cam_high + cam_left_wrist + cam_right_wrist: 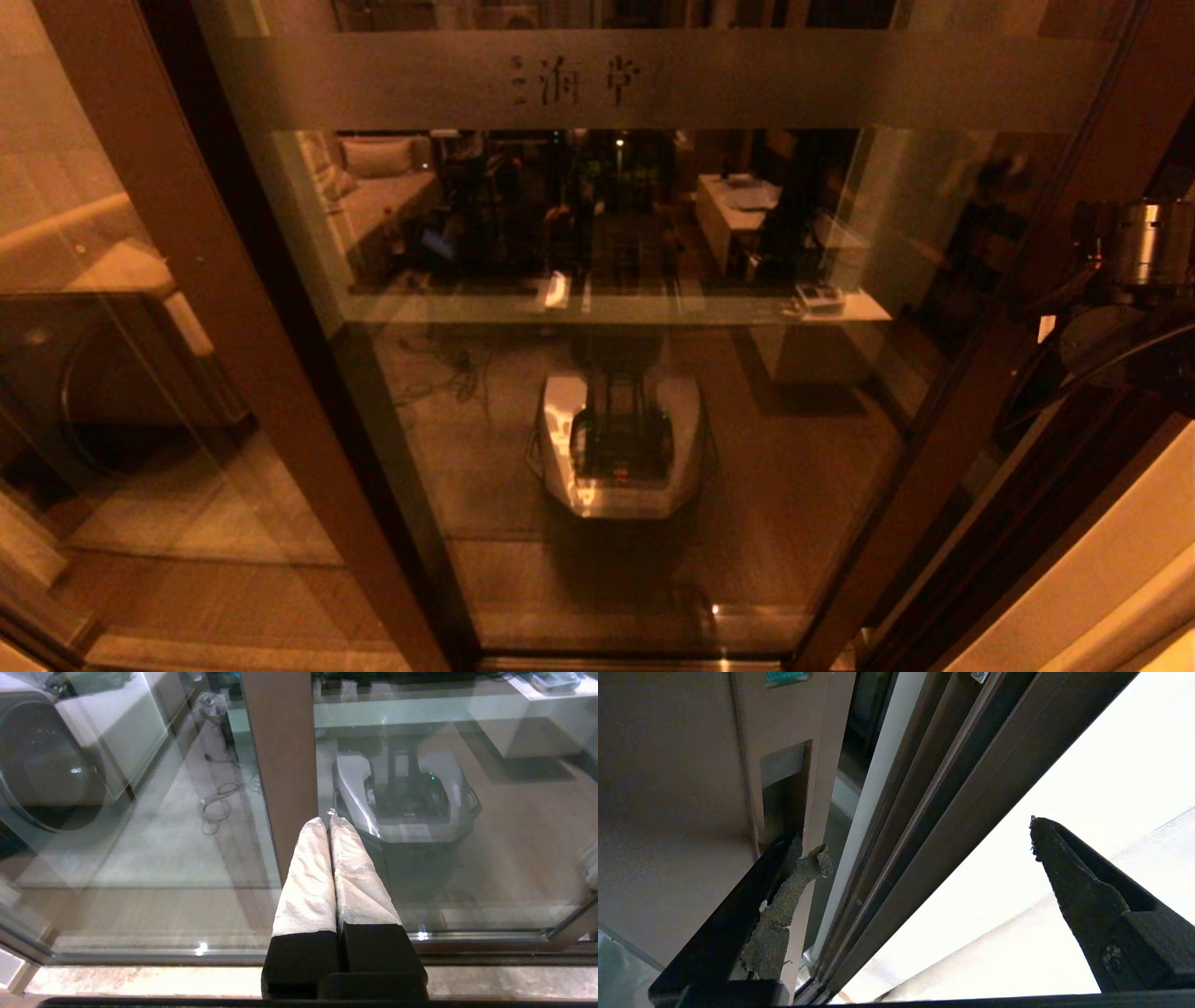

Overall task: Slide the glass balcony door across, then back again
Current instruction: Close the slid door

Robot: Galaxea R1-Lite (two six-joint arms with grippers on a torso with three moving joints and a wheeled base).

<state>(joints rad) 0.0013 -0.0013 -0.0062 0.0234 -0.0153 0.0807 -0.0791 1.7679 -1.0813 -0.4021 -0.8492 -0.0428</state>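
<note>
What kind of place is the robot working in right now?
Probably a home or apartment, at a balcony threshold. The glass balcony door fills the view, a washing machine stands behind the glass, and a sofa shows reflected in it. The right gripper is at the door's edge.

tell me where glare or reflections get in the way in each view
Head view: dim and amber, the glass balcony door mirrors the room and robot. Left wrist view: brighter, reflections remain. Right wrist view: a washed-out white area behind the right gripper.
</note>
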